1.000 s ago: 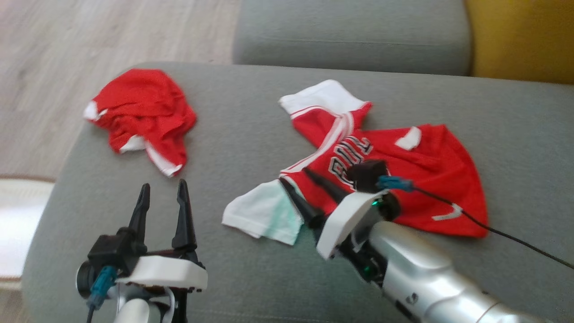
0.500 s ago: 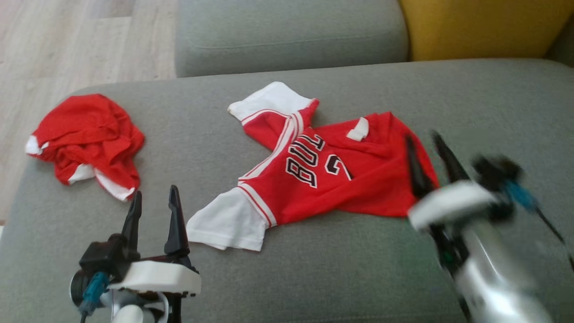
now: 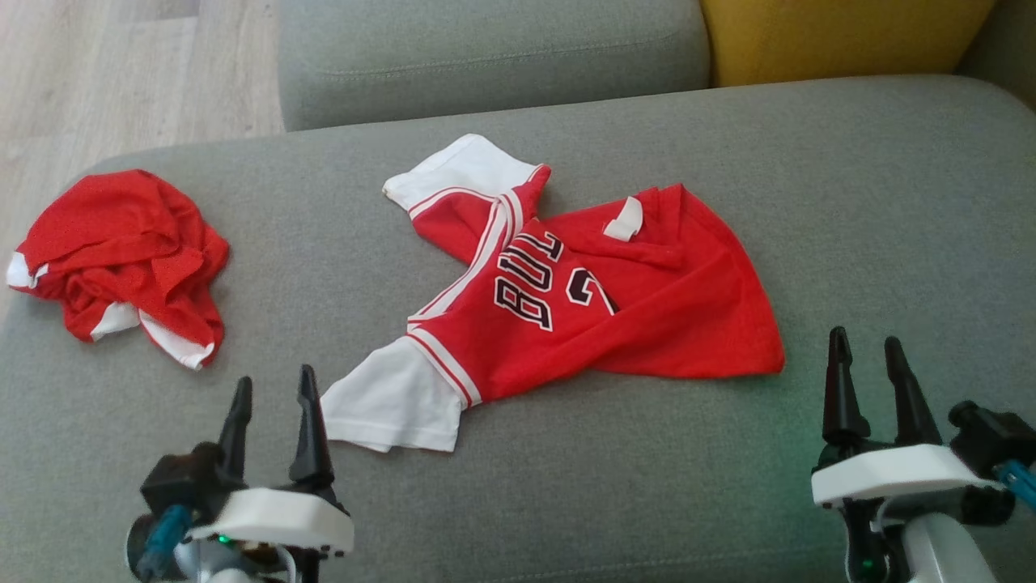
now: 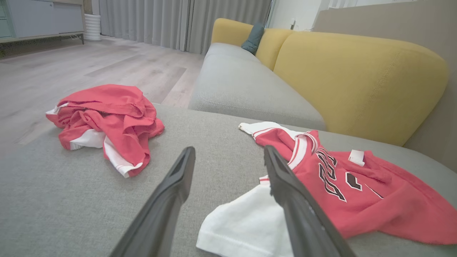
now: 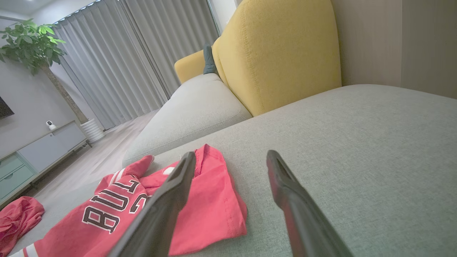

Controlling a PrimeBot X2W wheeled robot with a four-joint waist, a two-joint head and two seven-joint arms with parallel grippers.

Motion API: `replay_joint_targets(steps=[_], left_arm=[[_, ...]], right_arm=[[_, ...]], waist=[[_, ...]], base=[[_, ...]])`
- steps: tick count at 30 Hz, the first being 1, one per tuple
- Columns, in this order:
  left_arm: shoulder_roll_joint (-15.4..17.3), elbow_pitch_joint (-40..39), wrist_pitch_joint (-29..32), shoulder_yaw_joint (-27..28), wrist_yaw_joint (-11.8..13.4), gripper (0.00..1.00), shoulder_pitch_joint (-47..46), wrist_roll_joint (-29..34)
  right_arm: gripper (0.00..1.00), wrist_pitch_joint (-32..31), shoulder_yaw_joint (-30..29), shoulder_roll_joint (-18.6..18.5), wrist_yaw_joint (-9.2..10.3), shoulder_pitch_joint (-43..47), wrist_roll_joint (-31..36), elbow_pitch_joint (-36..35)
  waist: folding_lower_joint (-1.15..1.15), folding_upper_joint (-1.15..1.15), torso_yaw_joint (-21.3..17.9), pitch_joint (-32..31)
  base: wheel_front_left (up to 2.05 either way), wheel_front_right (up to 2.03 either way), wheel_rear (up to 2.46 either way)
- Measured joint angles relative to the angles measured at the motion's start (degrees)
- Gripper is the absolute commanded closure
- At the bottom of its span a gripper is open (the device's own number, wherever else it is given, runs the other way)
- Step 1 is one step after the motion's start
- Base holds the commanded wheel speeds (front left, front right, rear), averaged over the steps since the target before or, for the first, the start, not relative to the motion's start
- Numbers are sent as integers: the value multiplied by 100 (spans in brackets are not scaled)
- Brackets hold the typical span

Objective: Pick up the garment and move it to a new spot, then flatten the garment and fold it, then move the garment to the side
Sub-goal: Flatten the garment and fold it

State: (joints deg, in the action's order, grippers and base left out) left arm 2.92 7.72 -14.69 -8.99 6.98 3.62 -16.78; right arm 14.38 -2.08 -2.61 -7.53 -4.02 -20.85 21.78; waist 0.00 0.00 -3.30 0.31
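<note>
The red basketball jersey (image 3: pixel 583 300) is seen lying lettering-up on the grey sofa seat (image 3: pixel 850 202), ahead of and between the two grippers. It is only partly spread: the body is creased on a slant and the neck label (image 3: pixel 623 219) is turned out. The nearer white sleeve (image 3: pixel 396 401) lies just right of the fingertips of the left gripper (image 3: pixel 273 376), while the hem corner (image 3: pixel 769 360) lies left of and slightly beyond the right gripper (image 3: pixel 864 336). Both grippers are released, fingers spread and nothing held, and are kept low over the near edge of the seat. This stance is judged to bracket the jersey so that sleeve and hem can be taken and drawn apart for flattening. A crumpled red garment (image 3: pixel 121 251) lies well to the left of the left gripper, apart from the jersey, presumably kept out of the working area. A yellow back cushion (image 3: pixel 842 36) stands far beyond the right gripper.
</note>
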Motion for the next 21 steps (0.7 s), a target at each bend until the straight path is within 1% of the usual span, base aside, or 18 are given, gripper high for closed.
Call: replay_joint_targets(steps=[3,5,6,8,10,12,15,17,21], left_arm=[[2,212,0,-64,-103,0,-15,18],[-9,572,1,-137,-79,0,-24,168],[-20,804,1,-138,-18,0,-25,203],[-13,1265,4,-136,47,0,-36,200],[-14,1594,5,-152,49,0,-92,200],[-12,1846,5,-149,-4,0,-243,198],[-13,2024,5,-155,-205,0,-600,112],[-15,2115,5,-152,-250,0,-811,66],[7,2573,77,-146,-190,0,-1034,58]], right_arm=[[0,0,5,1,0,-6,-1,-109],[0,-1,-4,1,0,-5,-26,-131],[0,-1,-9,1,0,-5,-29,-149],[0,-4,-19,1,0,-5,-33,-156],[0,-11,-9,1,0,-7,-33,-155],[0,-26,1,1,0,-7,-33,-155],[0,-31,-3,1,0,-12,-33,-155],[0,-34,-21,1,0,-15,-33,-153],[0,-34,-29,1,0,-90,-33,-155]], waist=[[0,0,-29,28],[0,0,-36,42],[0,0,-40,55],[0,0,-49,88],[0,0,-64,129],[0,0,-88,181],[0,0,-123,265],[0,0,-148,321],[0,0,-227,422]], base=[[0,0,0],[0,0,0],[0,0,0],[0,0,0],[0,0,0],[0,0,0],[0,0,0],[0,0,0],[0,0,0]])
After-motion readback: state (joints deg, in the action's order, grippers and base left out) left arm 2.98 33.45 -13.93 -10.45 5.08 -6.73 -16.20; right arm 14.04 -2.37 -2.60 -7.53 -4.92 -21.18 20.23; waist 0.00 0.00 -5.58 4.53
